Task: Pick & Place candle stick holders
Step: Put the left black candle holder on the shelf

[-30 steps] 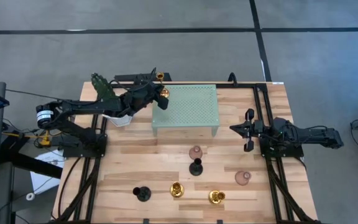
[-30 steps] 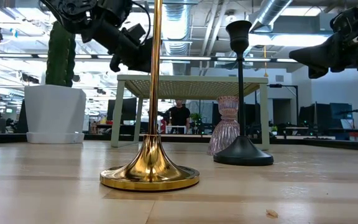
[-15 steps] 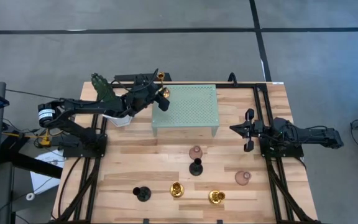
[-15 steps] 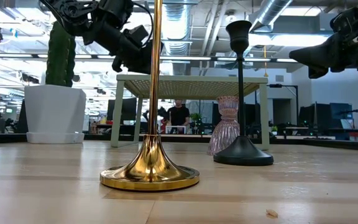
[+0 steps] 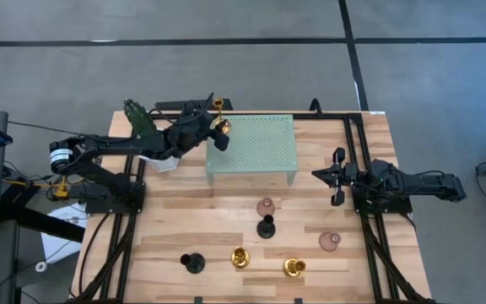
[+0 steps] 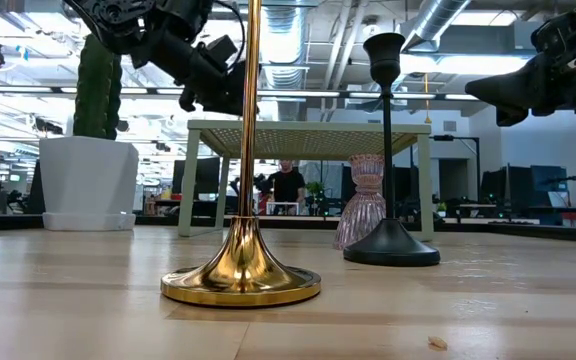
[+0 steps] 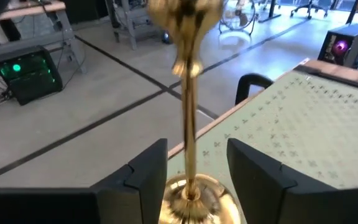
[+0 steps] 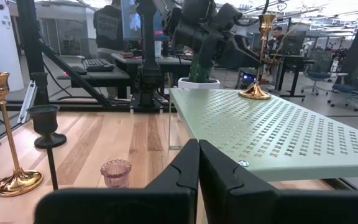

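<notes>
A gold candle stick holder (image 5: 218, 124) stands upright by its round base (image 7: 194, 198) on the far left corner of the pale green perforated stand (image 5: 256, 143). My left gripper (image 7: 196, 149) is open at it. Its two fingers stand on either side of the thin stem (image 7: 190, 118) with a gap on each side. My right gripper (image 5: 317, 174) waits shut above the table's right side, pointing left. On the near half of the table stand two pink holders (image 5: 266, 205) (image 5: 329, 241), two black ones (image 5: 266, 226) (image 5: 192, 263) and two gold ones (image 5: 240, 257) (image 5: 294, 268).
A green cactus in a white pot (image 5: 144, 122) stands just left of my left gripper, at the table's far left. The stand's top (image 8: 278, 134) has bare room to the right of the gold holder (image 8: 256, 92). In the low view a gold base (image 6: 240, 280) stands close to the camera.
My left gripper has opened and let go of the gold holder's stem, keeping almost in place. The holder stays upright on the stand's far left corner.
</notes>
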`<state>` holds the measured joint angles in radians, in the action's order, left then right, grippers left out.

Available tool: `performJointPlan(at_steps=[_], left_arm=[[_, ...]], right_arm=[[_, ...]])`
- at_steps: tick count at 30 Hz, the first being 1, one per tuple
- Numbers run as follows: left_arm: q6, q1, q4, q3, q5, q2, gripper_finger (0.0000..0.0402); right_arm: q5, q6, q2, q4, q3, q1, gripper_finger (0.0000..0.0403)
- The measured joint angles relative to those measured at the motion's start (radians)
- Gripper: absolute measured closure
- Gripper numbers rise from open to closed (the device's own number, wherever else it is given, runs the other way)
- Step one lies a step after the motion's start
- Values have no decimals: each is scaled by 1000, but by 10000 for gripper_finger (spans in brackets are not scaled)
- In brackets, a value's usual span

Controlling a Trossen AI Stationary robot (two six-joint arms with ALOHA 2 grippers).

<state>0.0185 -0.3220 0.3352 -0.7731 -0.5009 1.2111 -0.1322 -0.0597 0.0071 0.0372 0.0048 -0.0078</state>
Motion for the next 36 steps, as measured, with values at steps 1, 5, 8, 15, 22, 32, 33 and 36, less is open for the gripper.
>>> performJointPlan(at_steps=[1, 5, 8, 15, 22, 32, 33, 36], left_arm=[[-12, 5, -13, 0, 2, -12, 235], [-26, 33, -46, 0, 0, -73, 238], [-26, 66, -120, 0, 0, -136, 238], [42, 202, -428, 1, 1, -299, 243], [50, 387, -558, 1, 164, -423, 257], [36, 640, -647, 20, 382, -436, 300], [30, 669, -654, 36, 382, -436, 306], [14, 741, -653, 89, 382, -438, 328]], right_arm=[[0, 0, 0, 0, 0, 0, 403], [0, 0, 0, 0, 0, 0, 403], [0, 0, 0, 0, 0, 0, 403], [0, 0, 0, 0, 0, 0, 403], [0, 2, 0, 0, 0, 0, 403], [0, 8, 0, 0, 0, 0, 403], [0, 8, 0, 0, 0, 0, 403], [0, 8, 0, 0, 0, 0, 403]])
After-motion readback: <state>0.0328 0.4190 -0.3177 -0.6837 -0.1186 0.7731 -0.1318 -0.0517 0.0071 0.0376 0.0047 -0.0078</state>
